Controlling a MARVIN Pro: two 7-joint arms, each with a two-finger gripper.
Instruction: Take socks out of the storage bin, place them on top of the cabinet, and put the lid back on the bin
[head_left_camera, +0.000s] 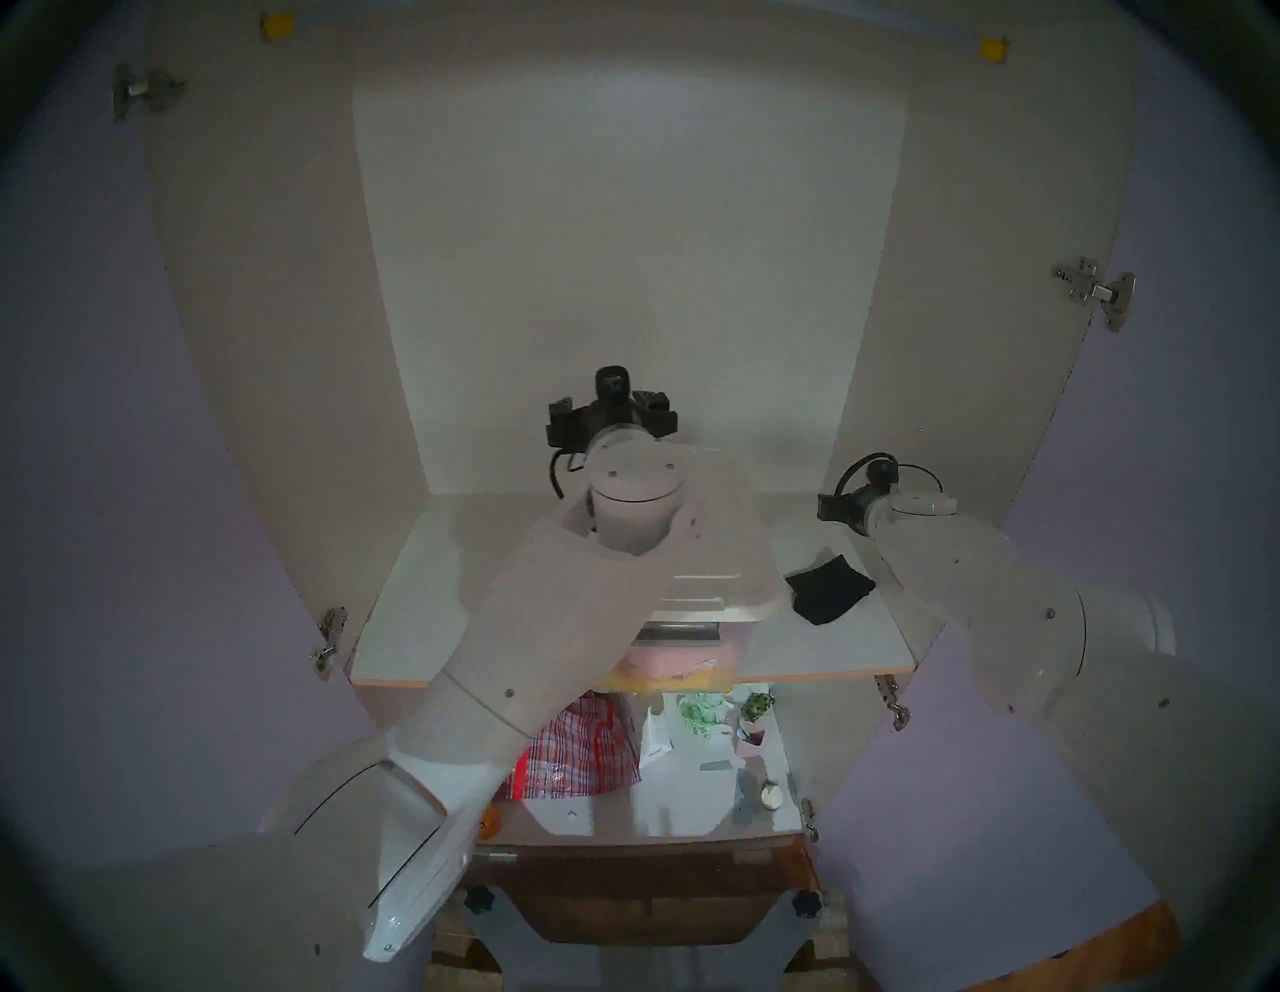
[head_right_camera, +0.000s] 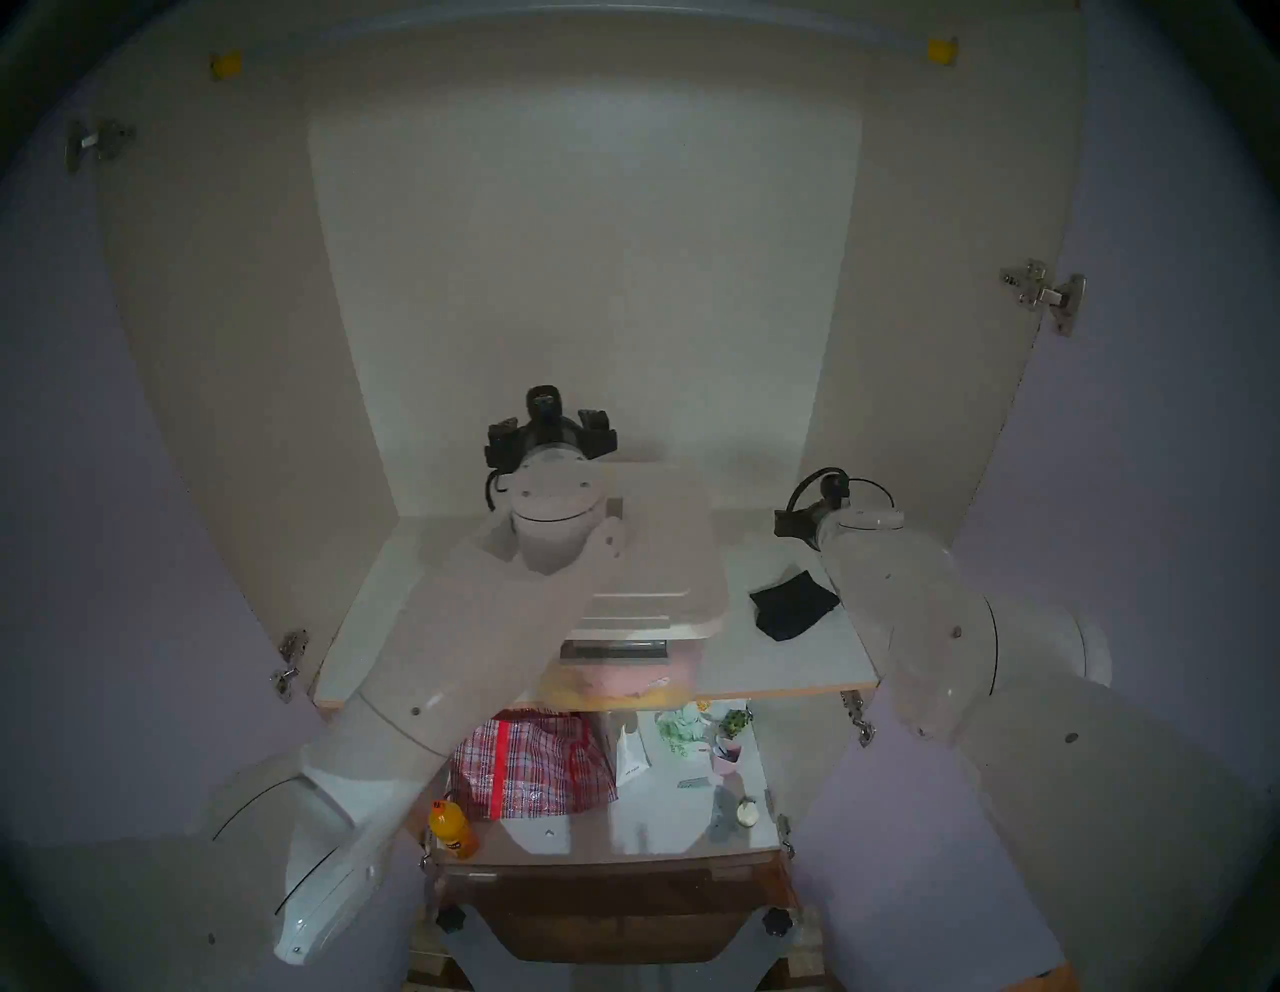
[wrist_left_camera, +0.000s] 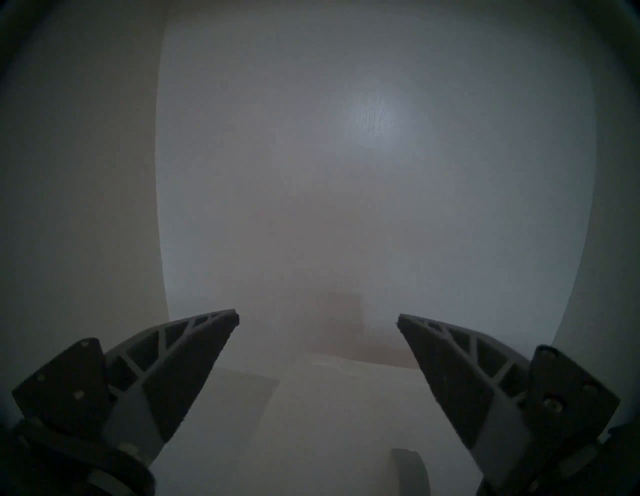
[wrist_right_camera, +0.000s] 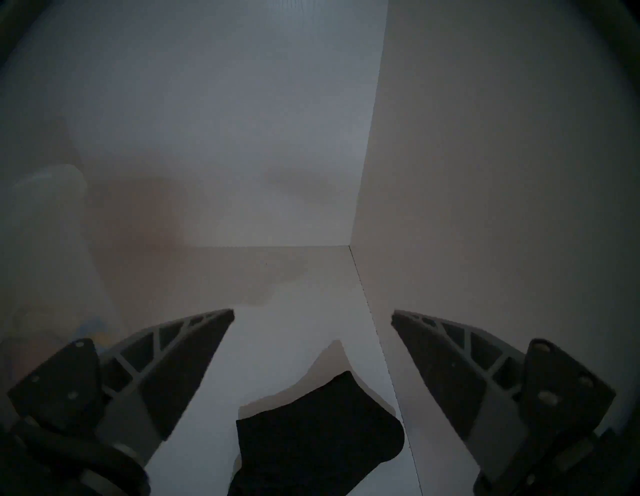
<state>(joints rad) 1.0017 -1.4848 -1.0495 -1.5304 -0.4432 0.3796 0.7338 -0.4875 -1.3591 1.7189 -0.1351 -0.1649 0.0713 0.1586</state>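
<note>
The socks (head_left_camera: 829, 587) lie flat on the cabinet (head_left_camera: 623, 277) shelf (head_left_camera: 415, 623), at 3 o'clock from the storage bin (head_left_camera: 692, 641), near the right wall. The lid (head_right_camera: 665, 547) sits atop the bin, which overhangs the shelf's front edge. The left tool (wrist_left_camera: 317, 320) is spread and empty above the lid, facing the back wall. The right tool (wrist_right_camera: 311, 317) is spread and empty above the socks, with bare shelf ahead.

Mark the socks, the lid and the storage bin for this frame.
socks (head_left_camera: 829, 587), head stereo left view, middle of the black bundle.
lid (head_right_camera: 665, 547), head stereo right view, flat top right of the left arm.
storage bin (head_right_camera: 616, 675), head stereo right view, clear front wall.
</note>
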